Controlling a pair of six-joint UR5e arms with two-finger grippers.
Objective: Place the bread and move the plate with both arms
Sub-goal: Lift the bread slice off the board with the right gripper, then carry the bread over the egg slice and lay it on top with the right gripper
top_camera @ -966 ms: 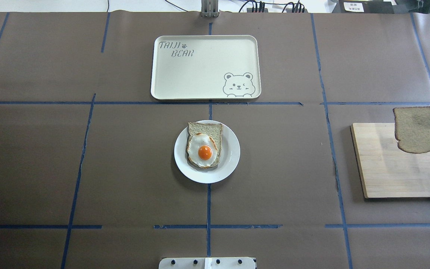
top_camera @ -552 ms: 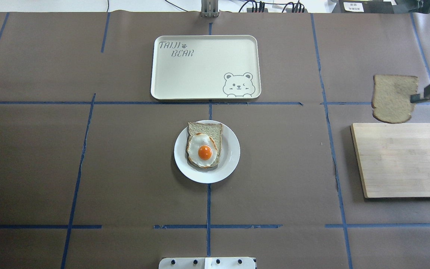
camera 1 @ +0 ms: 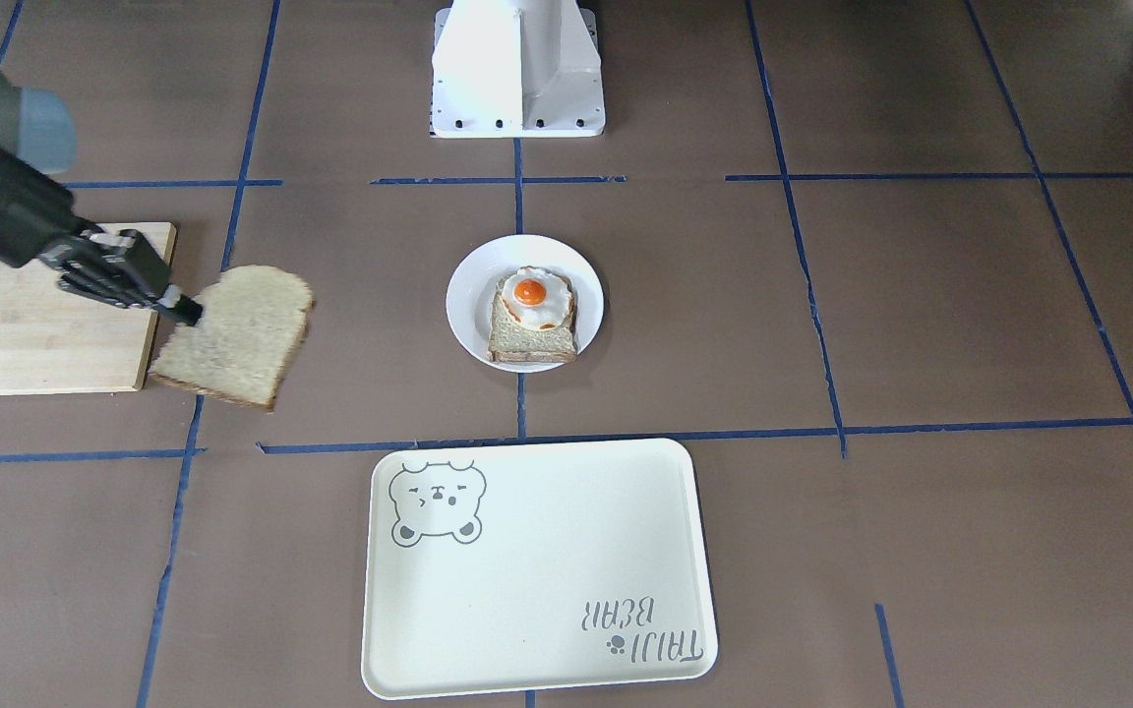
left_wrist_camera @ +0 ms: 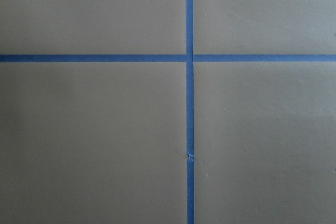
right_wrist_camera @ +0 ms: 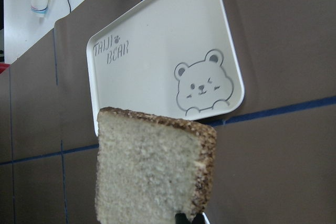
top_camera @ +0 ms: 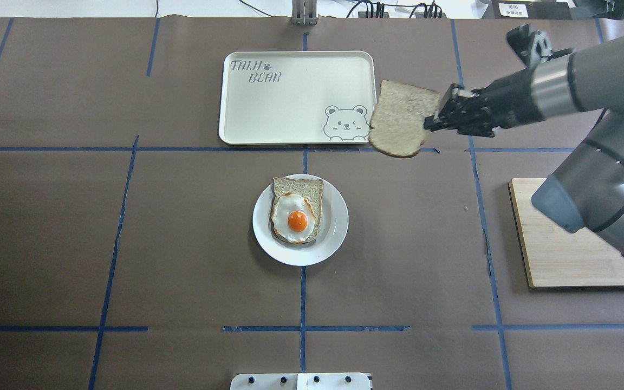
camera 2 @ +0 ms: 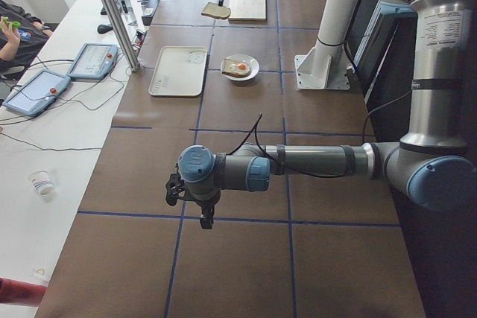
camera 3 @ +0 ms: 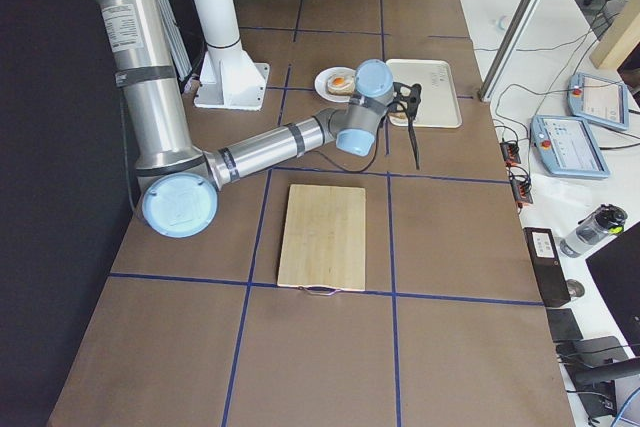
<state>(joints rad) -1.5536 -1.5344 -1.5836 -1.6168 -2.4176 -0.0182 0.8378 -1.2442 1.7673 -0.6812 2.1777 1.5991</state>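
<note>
My right gripper (top_camera: 431, 123) is shut on the edge of the bread (top_camera: 398, 119), a pale slice with a dark crust, and holds it in the air beside the near right corner of the cream tray. The front-facing view shows the same gripper (camera 1: 187, 312) holding the bread (camera 1: 237, 339). The bread fills the lower part of the right wrist view (right_wrist_camera: 152, 171). The white plate (top_camera: 335, 227) sits at the table's middle, holding a slice with a fried egg (top_camera: 297, 214). My left gripper (camera 2: 203, 214) shows only in the left side view, far from the plate; I cannot tell whether it is open or shut.
A cream tray with a bear drawing (top_camera: 290, 92) lies beyond the plate. A wooden cutting board (top_camera: 566, 254) lies at the right, under my right arm's elbow. The white base block (camera 1: 517, 69) stands on the robot's side of the plate.
My right arm has carried the bread from above the cutting board away from the robot and to the left, to the tray's near right corner. The plate has not moved.
</note>
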